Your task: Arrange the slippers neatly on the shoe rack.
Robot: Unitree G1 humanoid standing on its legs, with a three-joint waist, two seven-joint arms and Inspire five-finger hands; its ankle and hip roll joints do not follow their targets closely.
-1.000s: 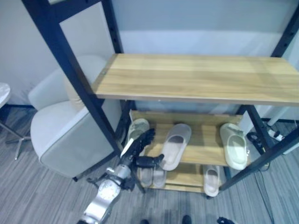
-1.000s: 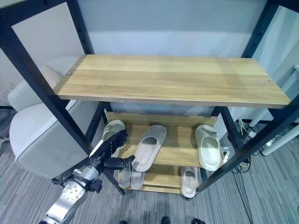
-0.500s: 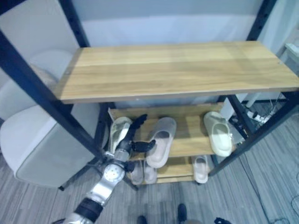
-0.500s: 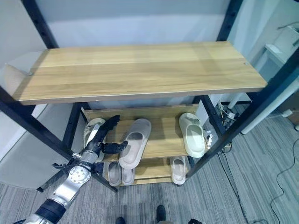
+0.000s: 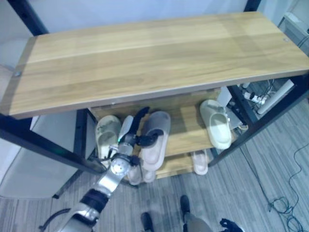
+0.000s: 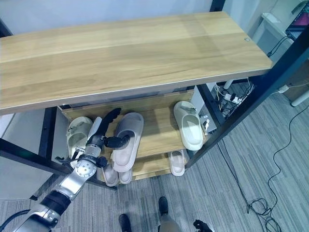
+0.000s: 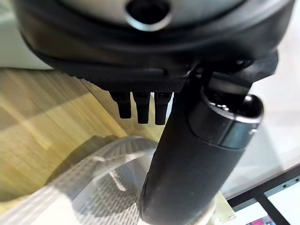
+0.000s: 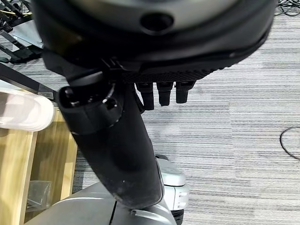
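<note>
Left hand [image 5: 131,137] lower left, fingers straight, thumb on grey slipper [image 5: 155,139] – wrist view shows touch up close. Right hand [image 8: 117,140] – fingers straight, holds nothing, over floor.

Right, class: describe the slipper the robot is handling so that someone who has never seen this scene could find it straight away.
Start at the wooden shoe rack and look under its wide top board to the middle shelf, where three slippers lie. The grey slipper is the middle one, with the left robot hand on it. Its neighbours on either side are pale cream, and it overhangs the shelf's front edge.
</note>
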